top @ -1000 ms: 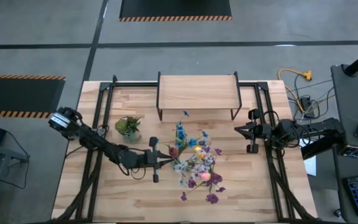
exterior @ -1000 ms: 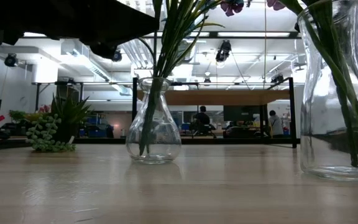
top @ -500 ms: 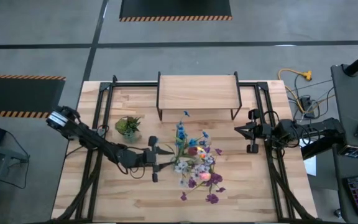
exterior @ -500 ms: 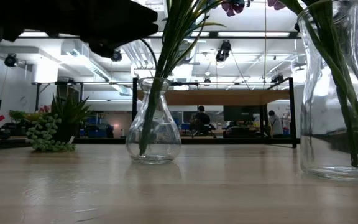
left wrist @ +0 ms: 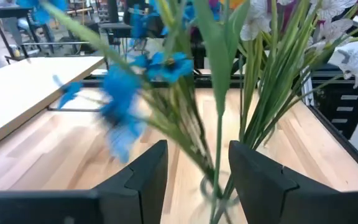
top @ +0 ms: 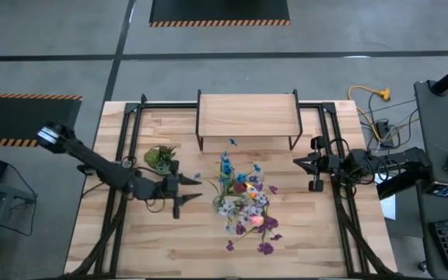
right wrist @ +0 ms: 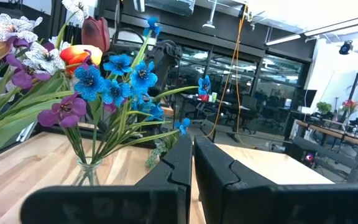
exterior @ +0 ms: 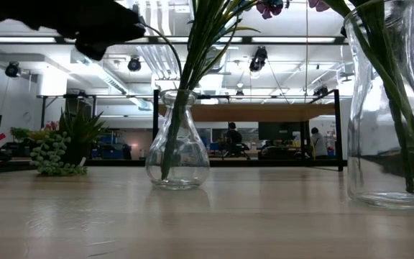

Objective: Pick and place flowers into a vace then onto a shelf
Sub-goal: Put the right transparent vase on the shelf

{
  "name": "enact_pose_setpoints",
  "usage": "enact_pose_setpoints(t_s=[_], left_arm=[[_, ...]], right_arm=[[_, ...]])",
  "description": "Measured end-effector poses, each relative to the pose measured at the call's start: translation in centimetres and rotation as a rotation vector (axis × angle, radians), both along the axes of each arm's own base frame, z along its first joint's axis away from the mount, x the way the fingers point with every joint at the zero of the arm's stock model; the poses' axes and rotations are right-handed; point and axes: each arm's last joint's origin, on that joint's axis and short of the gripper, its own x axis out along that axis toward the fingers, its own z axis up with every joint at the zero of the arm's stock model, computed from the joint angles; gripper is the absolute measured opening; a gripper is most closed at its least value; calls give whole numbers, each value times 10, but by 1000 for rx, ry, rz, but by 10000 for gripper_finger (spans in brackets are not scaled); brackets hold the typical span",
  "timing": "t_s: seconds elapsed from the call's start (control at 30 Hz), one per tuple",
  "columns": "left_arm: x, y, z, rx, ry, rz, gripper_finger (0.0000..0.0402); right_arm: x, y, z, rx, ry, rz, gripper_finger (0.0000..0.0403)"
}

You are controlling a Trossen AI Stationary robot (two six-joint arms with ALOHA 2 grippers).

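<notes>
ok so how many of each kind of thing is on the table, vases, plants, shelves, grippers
glass vases with flowers: 2, a small bulbous vase and a tall glass vase
potted plant: 1
shelf: 1
grippers: 2, left gripper open, right gripper shut
total: 6

Overhead looks straight down; low looks level across; wrists face the flowers (top: 243, 204) (shared by all)
</notes>
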Motion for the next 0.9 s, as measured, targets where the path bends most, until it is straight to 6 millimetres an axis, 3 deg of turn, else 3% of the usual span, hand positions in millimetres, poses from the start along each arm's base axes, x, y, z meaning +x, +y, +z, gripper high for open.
enact_pose_setpoints(t_s=[0.2, 0.37, 0.77, 0.9], left_arm=[[-37, 19, -17, -65, -76, 2, 155], [-60, 29, -18, -105, -173, -78, 144], [-89, 49, -18, 73, -327, -85, 10], [-90, 58, -15, 106, -312, -76, 1]], right_arm=[[0, 0, 0, 0, 0, 0, 9], [0, 0, 0, 0, 0, 0, 9], [0, 0, 0, -1, 1, 0, 9], [0, 0, -2, 45, 22, 10, 9]])
